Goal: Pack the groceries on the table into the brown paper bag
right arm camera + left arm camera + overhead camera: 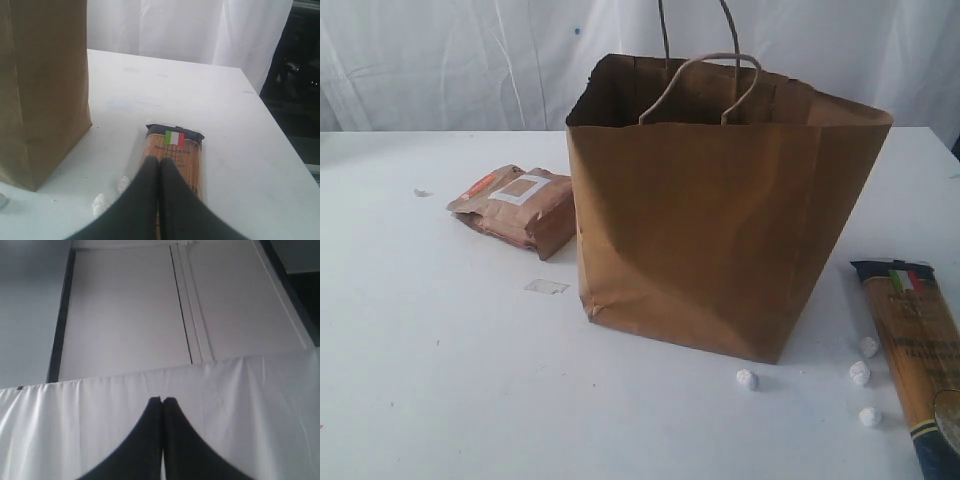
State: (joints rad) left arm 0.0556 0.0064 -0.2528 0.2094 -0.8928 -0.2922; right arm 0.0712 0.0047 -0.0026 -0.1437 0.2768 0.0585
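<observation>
1. Closest to the lens in the exterior view is the long spaghetti packet with dark ends and a little Italian flag [915, 350]. It lies flat on the white worktop [440, 380] at about 4 o'clock from the bag and runs off the frame edge.
2. A few small crumpled white bits [860, 373] sit between that packet and the bag.
3. The tall brown kraft paper bag [720, 230] stands upright and open mid-worktop, with both cord handles up. Only the shadowed top of its inside wall shows, so I can't tell what's in it.
4. The flat brown pouch with a white label [520, 210] lies at roughly 9 o'clock from the bag, right beside it.
5. The right end effector [160, 161] is clenched with nothing in it and lined up over the packet's end. It's not touching.
6. The left end effector [162, 400] is also clenched and empty. It points up at a white curtain [250, 405], away from the worktop.
7. My read: the pouch is likely the step in hand, for the left end effector. Next it'd need to spread its jaws, pinch across the pouch's narrow width, then tip it endwise into the bag mouth. The spaghetti waits after that.
</observation>
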